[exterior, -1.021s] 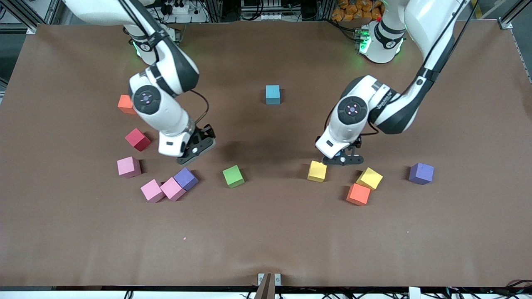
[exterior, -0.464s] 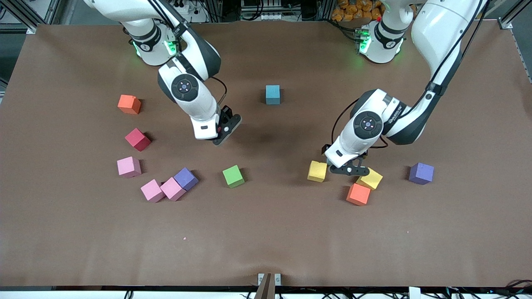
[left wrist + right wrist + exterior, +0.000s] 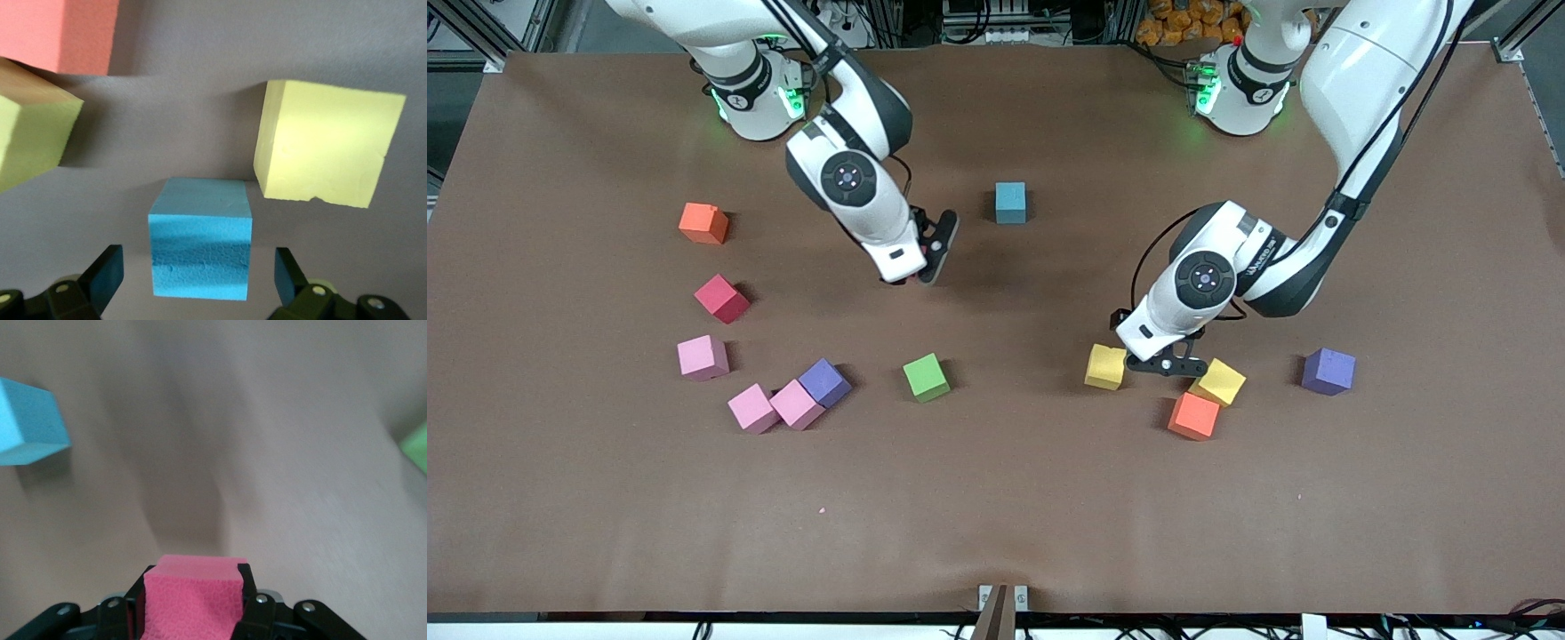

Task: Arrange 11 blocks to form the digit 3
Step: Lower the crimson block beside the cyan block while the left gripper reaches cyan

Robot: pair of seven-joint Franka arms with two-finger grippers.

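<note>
Two glossy white arms w/ black joint bands, green base lights, thin black cables, seemingly black grippers.

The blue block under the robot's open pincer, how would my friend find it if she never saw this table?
Start at the left arm's end of the table, where two yellow blocks sit with an orange block. The left pincer hangs open between the yellow ones. The cyan block sits on the table between its fingers, the only blue one in that group.

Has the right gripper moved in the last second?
Yes. The right gripper, shut on a pink block, swung from above the purple block toward the cyan block.
</note>
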